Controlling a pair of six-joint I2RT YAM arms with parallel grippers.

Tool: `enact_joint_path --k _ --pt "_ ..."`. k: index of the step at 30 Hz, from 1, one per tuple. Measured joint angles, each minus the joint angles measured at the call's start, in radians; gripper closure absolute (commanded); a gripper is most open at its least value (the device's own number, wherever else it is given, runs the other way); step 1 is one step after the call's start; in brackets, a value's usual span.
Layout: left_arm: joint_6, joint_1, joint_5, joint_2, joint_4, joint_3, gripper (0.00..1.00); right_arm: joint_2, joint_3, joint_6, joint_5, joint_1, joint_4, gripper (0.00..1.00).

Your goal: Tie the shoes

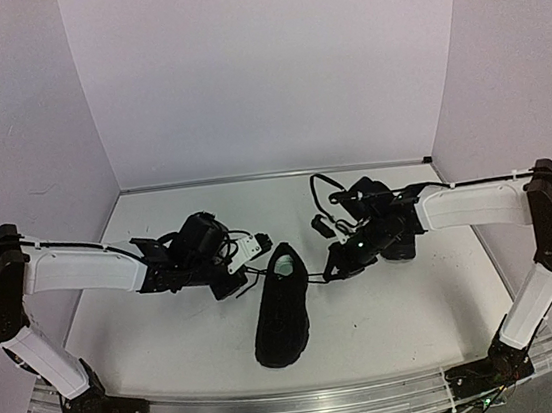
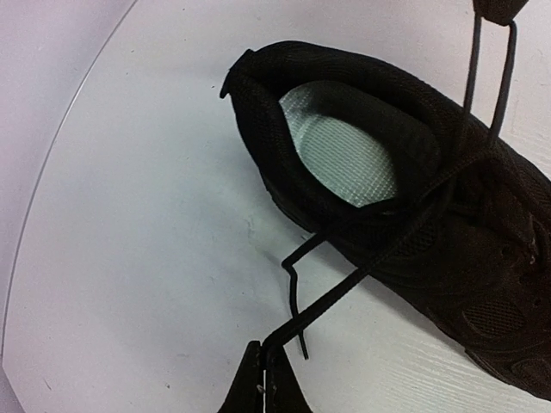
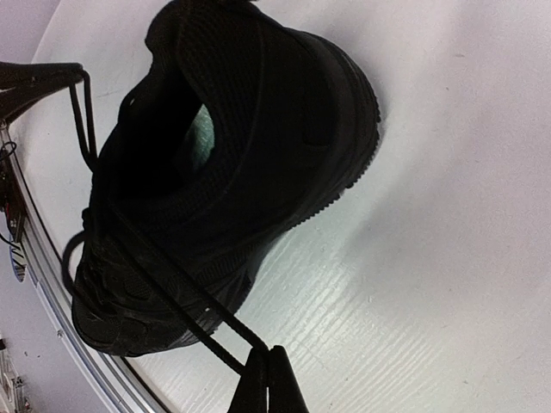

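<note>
Shoe, matte black, low-cut: where does it lie? (Student)

At the middle of the white table, upright on its sole, toe toward the arm bases, heel opening between the two arms. (Tutor)

And the tools? (Student)

Left gripper: fingers pressed fully together, pinching a thin black lace that runs taut from the shoe's throat to the fingertips. Right gripper: likewise fully closed, nipping a doubled lace strand drawn out on the shoe's other side. (Tutor)

Smallest details? (Student)

A pale green insole shows inside the collar. A loose, kinked lace length hangs just beside the shoe, near the left fingertips. (Tutor)
</note>
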Motion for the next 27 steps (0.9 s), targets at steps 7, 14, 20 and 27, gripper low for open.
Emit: enact_joint_path --k 7,14,20,27 --pt "-0.062 0.013 -0.035 0.003 -0.016 0.0 1.0 -0.018 -0.041 0.001 0.003 -0.038 0.024 1.0" --pt "-0.115 0.022 -0.033 0.008 -0.046 0.0 1.0 -0.018 -0.067 -0.002 0.002 -0.053 0.043 1.0" --pt "-0.131 0.031 0.023 0.012 -0.051 -0.002 1.0 0.01 -0.071 0.004 -0.021 -0.061 0.074 1.0" --pt "-0.152 0.043 0.163 0.093 -0.021 -0.002 1.0 0.16 -0.018 0.025 -0.092 -0.064 0.125 1.0"
